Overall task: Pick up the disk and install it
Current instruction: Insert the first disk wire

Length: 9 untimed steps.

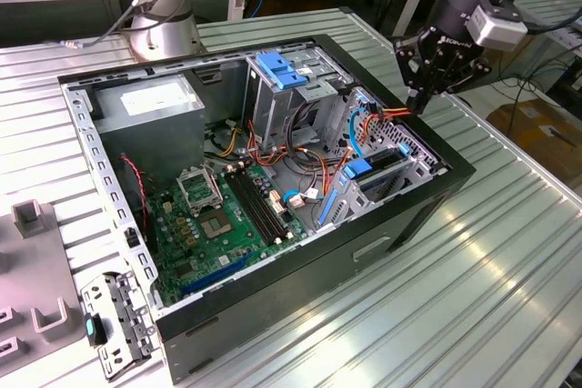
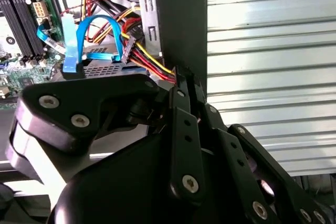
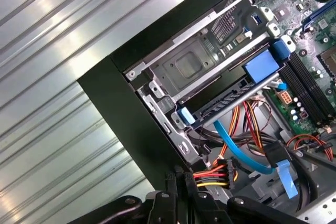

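At the case's (image 1: 400, 224) far corner, above the drive cage (image 3: 189, 64): claw (image 1: 420, 104) pinched narrow, holding the power cables (image 3: 212, 174). Disk (image 3: 223, 100) looks seated in its bay.

Open computer case (image 1: 300, 265) is lying on its side on the ribbed metal table (image 1: 473, 297). Green motherboard (image 1: 218, 220) is showing inside, grey power supply (image 1: 150, 111) sitting toward the exterior view's left. Blue latch plate (image 1: 284, 68) is topping the drive cage. Red-yellow wire bundle (image 3: 212, 174) and blue cable (image 2: 97, 32) are running beside the case wall. Loose bracket (image 1: 114, 324) is lying outside, near the case.
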Each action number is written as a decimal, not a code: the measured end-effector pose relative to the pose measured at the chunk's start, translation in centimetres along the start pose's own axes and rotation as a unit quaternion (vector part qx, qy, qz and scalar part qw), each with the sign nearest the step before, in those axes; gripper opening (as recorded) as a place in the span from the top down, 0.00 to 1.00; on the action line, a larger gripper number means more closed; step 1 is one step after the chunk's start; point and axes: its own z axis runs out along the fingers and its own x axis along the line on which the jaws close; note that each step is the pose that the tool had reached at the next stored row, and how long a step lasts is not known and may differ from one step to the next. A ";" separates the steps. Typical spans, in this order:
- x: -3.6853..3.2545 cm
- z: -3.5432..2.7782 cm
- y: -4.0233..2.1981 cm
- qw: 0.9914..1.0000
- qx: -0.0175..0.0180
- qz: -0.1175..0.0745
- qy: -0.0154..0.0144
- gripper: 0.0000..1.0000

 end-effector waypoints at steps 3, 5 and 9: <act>-0.54 -0.02 0.41 1.000 0.000 0.000 0.000 0.82; -0.70 -0.02 0.53 1.000 0.000 0.001 0.000 0.82; -0.70 0.00 0.53 0.999 -0.001 0.034 0.000 0.82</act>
